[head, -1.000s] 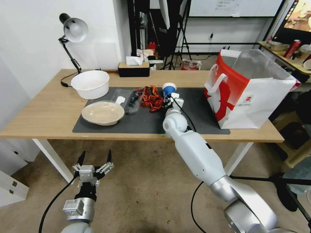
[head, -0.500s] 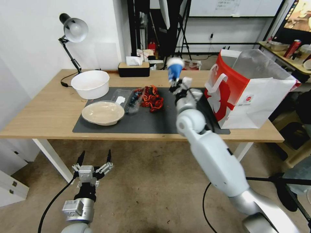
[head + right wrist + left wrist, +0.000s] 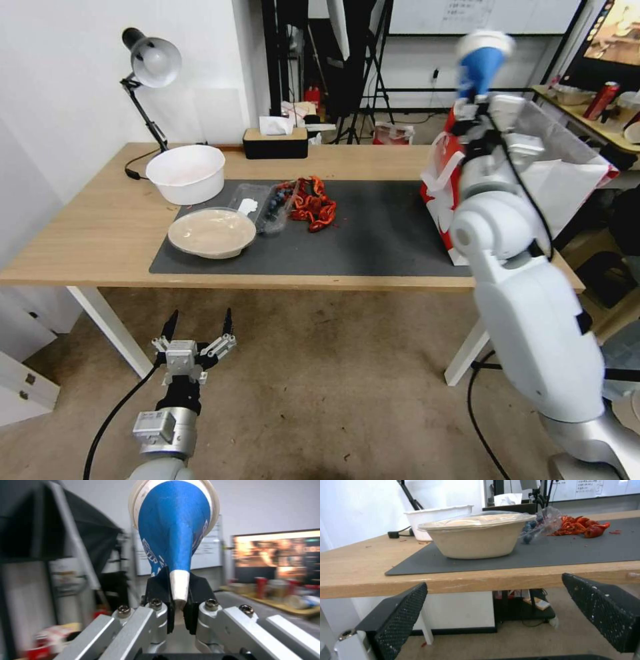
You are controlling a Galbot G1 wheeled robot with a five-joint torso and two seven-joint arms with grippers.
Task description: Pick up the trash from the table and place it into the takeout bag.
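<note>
**Blue paper cup riding high above the takeout bag**

While the left gripper (image 3: 197, 331) is held at about tabletop height in front of the table (image 3: 100, 227), its fingers (image 3: 400, 610) are standing spread apart with nothing between them. Farther left on the tabletop, a silver desk lamp (image 3: 152, 61) is leaning over a white tub (image 3: 186, 173). On the dark grey mat (image 3: 373, 233) a round lidded dish of beige food (image 3: 211, 233) is sitting beside a clear bag with blue lumps (image 3: 270, 203), and a red-orange heap (image 3: 312, 203) is lying just beside that. A black-and-wood tissue box (image 3: 275, 142) is standing at the far edge.

Toward the right, the right gripper (image 3: 477, 107) is pinching the blue paper cup (image 3: 479, 63) by its narrow base, mouth upward, above the near rim of the takeout bag (image 3: 573, 187). White lettering is running down the cup (image 3: 175, 530), too partial to read. A small round mark on the bag's white face is too small to read.

Compared with half a second ago, the cup is standing higher and farther right, having left the mat's airspace for the bag's; the left arm has stayed put.
</note>
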